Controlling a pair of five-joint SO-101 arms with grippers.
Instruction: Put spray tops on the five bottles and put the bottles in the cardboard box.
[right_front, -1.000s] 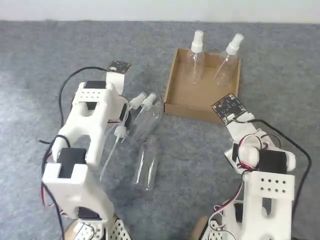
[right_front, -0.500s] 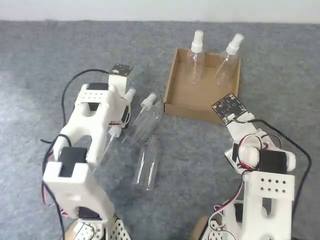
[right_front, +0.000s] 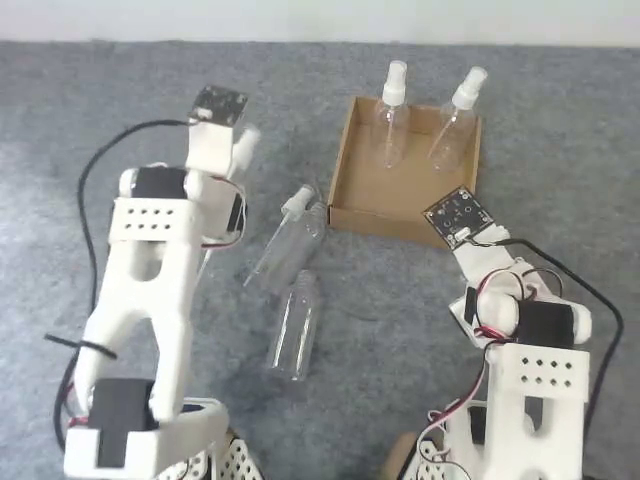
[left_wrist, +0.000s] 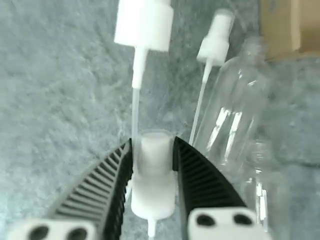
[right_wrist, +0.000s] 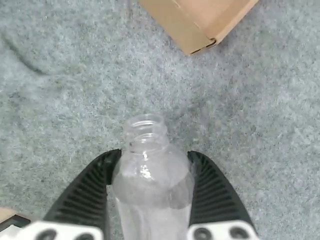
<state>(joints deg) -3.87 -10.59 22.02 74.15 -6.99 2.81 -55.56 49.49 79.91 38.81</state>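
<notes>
My left gripper (left_wrist: 152, 145) is shut on a white spray top (left_wrist: 152, 182) and holds it above the carpet; in the high view that spray top (right_front: 246, 140) sits left of the cardboard box (right_front: 345, 170). A second spray top (left_wrist: 144, 25) is lifted too, its long tube caught in the gripper. A third spray top (right_front: 296, 203) lies against a clear bottle (right_front: 298, 235) lying on its side. Another uncapped bottle (right_front: 293, 325) lies nearer. My right gripper (right_wrist: 152, 155) is shut on an open clear bottle (right_wrist: 150, 170). Two capped bottles (right_front: 391, 125) (right_front: 453, 130) lie in the box.
Grey carpet (right_front: 560, 110) covers the table. The box corner (right_wrist: 200, 35) lies just beyond the bottle in my right gripper. The right arm's body (right_front: 525, 330) stands at the near right. Open carpet spreads at the far left.
The left arm has risen straight up with both spray tops. The right arm has kept still.
</notes>
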